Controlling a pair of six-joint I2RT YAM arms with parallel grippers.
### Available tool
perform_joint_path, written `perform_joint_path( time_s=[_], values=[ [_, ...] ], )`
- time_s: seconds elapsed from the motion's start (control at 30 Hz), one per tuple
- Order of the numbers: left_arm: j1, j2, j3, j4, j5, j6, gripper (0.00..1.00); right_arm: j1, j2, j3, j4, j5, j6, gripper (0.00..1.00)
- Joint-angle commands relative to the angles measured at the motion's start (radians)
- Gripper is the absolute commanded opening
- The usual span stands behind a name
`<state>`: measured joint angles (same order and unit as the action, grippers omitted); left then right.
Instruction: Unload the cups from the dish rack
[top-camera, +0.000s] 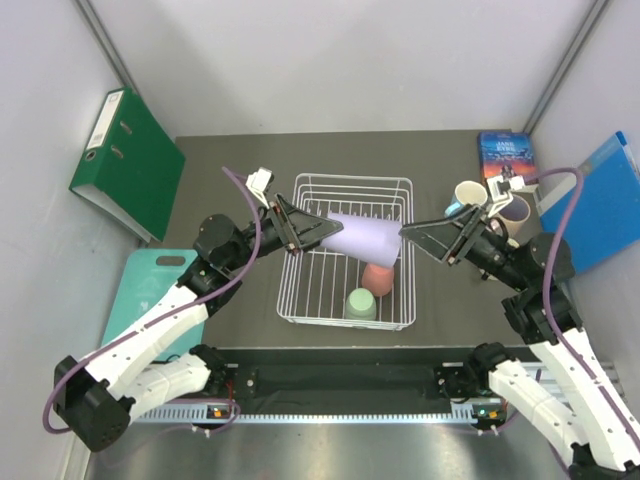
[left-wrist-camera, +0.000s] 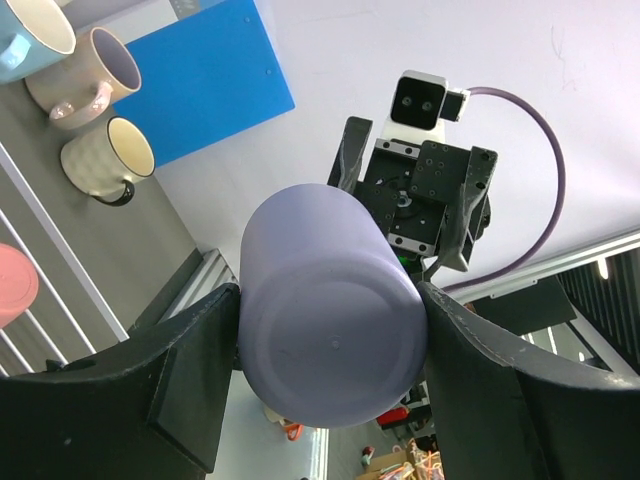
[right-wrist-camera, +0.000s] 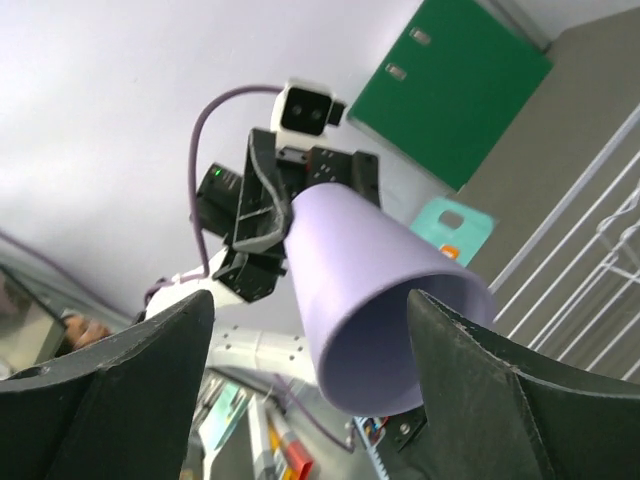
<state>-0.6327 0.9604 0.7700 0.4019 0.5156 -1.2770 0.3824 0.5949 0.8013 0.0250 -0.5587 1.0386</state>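
Note:
My left gripper (top-camera: 322, 232) (left-wrist-camera: 330, 300) is shut on the base end of the lavender cup (top-camera: 362, 238) (left-wrist-camera: 330, 310). It holds the cup on its side in the air above the white wire dish rack (top-camera: 288, 280). My right gripper (top-camera: 408, 232) (right-wrist-camera: 310, 300) is open, with its jaws just short of the cup's open mouth (right-wrist-camera: 390, 290) and not closed on it. A pink cup (top-camera: 378, 278) and a sage green cup (top-camera: 361, 304) stand upside down in the rack's near right part. A cream cup (top-camera: 468, 193), a light blue cup (top-camera: 453, 208) and a pale pinkish cup (top-camera: 515, 208) stand on the table right of the rack.
A green binder (top-camera: 128, 165) leans at the far left and a teal cutting board (top-camera: 150, 290) lies left of the rack. A book (top-camera: 505, 155) and a blue folder (top-camera: 610, 205) lie at the far right, behind the set-down cups.

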Motion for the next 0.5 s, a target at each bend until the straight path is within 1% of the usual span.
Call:
perform_joint_path(
  time_s=[0.0, 0.17, 0.23, 0.27, 0.33, 0.37, 0.47],
  values=[
    [0.002, 0.008, -0.008, 0.087, 0.004, -0.007, 0.00, 0.105, 0.048, 0.047, 0.078, 0.005, 0.005, 0.78],
    [0.004, 0.026, -0.009, 0.113, 0.015, -0.013, 0.00, 0.205, 0.121, 0.067, 0.092, 0.054, -0.026, 0.77],
    [0.004, 0.035, -0.014, 0.124, 0.020, -0.019, 0.00, 0.243, 0.169, 0.088, 0.098, 0.069, -0.043, 0.74],
    [0.004, 0.038, -0.018, 0.126, 0.021, -0.021, 0.00, 0.257, 0.183, 0.098, 0.098, 0.078, -0.052, 0.61],
    [0.002, 0.037, -0.023, 0.126, 0.020, -0.019, 0.00, 0.280, 0.219, 0.131, 0.086, 0.108, -0.081, 0.42],
    [0.004, 0.035, -0.024, 0.124, 0.020, -0.016, 0.00, 0.286, 0.229, 0.142, 0.072, 0.115, -0.089, 0.27],
    [0.004, 0.028, -0.015, 0.086, 0.012, 0.016, 0.00, 0.291, 0.247, 0.179, 0.046, 0.147, -0.126, 0.12]
  ],
)
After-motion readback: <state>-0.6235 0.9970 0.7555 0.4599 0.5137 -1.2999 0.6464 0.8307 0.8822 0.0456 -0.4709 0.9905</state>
